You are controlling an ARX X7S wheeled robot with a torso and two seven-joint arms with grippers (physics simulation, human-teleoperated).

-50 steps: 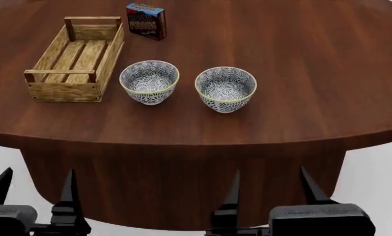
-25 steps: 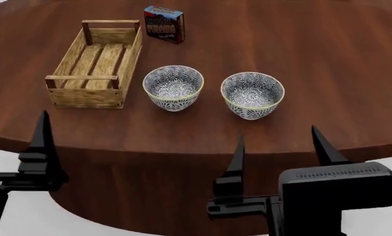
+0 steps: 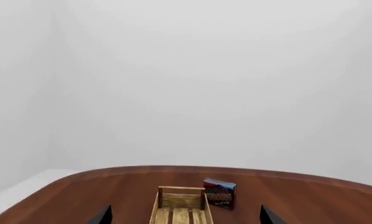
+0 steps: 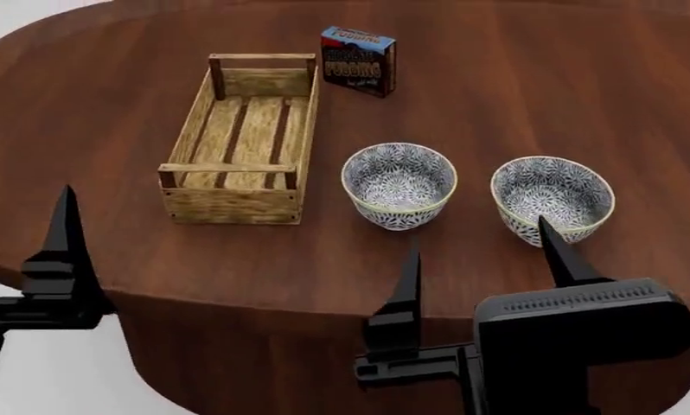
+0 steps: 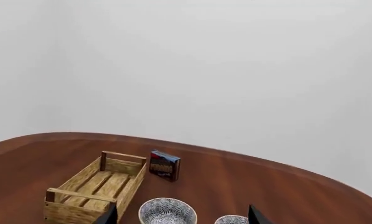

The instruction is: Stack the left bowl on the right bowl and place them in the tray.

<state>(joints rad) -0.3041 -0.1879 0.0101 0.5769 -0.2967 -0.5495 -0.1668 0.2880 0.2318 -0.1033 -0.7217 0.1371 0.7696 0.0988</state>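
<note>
- Two round patterned blue-and-white ceramic bowls stand side by side on the dark brown round wooden table (image 4: 576, 95): the left bowl (image 4: 399, 185) at centre frame in the head view, the right bowl (image 4: 552, 200) at right, apart from each other; both hold nothing.
- One long light-wood slatted tray (image 4: 247, 138) lies in the upper left of centre, just left of the left bowl, with only bare slats inside.
- One small dark pudding box (image 4: 358, 60) stands upright at the top, just beyond the tray's far right corner.
- The right gripper (image 4: 478, 259) hovers at the near table edge, lower right, fingers spread apart and gripping nothing.
- The left gripper (image 3: 182, 215) shows two fingertips apart in its wrist view; only one finger appears at the head view's lower left, so it seems open and empty.
</note>
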